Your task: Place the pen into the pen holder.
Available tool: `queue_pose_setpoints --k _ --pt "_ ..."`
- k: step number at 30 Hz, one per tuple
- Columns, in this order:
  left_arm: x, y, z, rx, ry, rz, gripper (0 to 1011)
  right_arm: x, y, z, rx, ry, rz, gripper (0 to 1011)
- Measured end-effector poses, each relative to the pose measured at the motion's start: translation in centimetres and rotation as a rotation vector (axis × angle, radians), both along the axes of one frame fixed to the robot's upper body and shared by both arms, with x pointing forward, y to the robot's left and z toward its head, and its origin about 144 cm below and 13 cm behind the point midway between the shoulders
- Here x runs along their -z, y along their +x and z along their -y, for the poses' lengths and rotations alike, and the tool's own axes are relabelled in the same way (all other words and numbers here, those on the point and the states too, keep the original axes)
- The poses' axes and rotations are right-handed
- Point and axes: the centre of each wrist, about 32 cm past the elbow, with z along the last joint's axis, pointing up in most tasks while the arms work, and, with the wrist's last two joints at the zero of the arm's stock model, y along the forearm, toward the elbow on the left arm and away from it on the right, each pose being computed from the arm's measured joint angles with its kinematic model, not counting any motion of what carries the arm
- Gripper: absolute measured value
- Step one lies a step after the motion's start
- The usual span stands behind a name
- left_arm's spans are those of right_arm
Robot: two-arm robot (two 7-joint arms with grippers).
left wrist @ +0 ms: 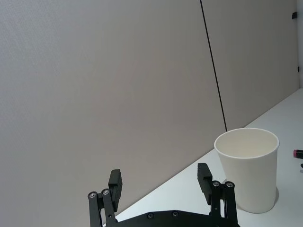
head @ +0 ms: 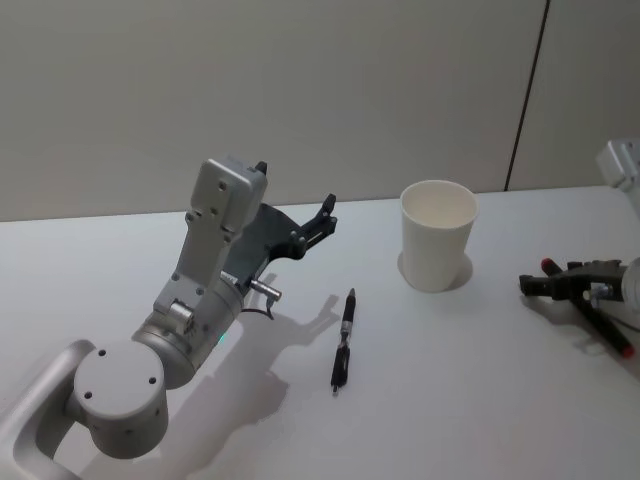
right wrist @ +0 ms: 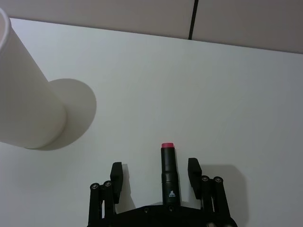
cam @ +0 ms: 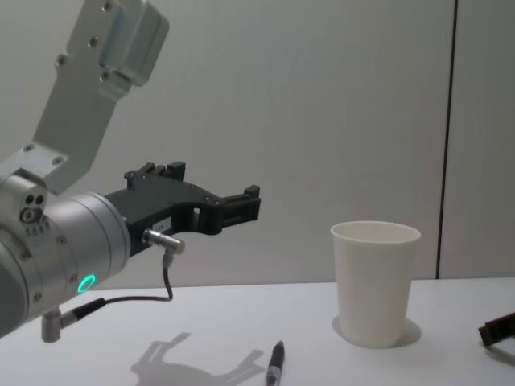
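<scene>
The pick-up step is judged to be in hand, with nothing grasped yet; the black pen [head: 343, 340] lies flat on the tabletop [head: 450, 400], in front of the pen holder [head: 437, 240] and toward the robot's left of it, apart from it and touched by neither gripper; the pen holder, a white paper cup, stands upright with its mouth empty.

The left gripper [head: 326, 215] is held raised above the tabletop, its fingers spread wide and aimed roughly toward the cup, with nothing between them; the pen is seen below it and toward the cup side.

The right gripper [head: 535, 283] rests low on the tabletop at the robot's right, fingers parted; a red-ended pen [right wrist: 169, 175] lies between them with a gap on each side.

The next move is judged to call for the right gripper to be closed on the red-ended pen between its fingers, so that the pen can be stood up over the rim.
</scene>
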Motion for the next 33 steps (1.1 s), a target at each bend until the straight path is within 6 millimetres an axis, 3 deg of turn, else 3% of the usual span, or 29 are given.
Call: queue_pose_setpoints --k 33 --pt "0.0 0.0 0.0 0.0 0.0 0.0 1000 0.08 -0.02 -0.07 -0.004 0.002 -0.007 649"
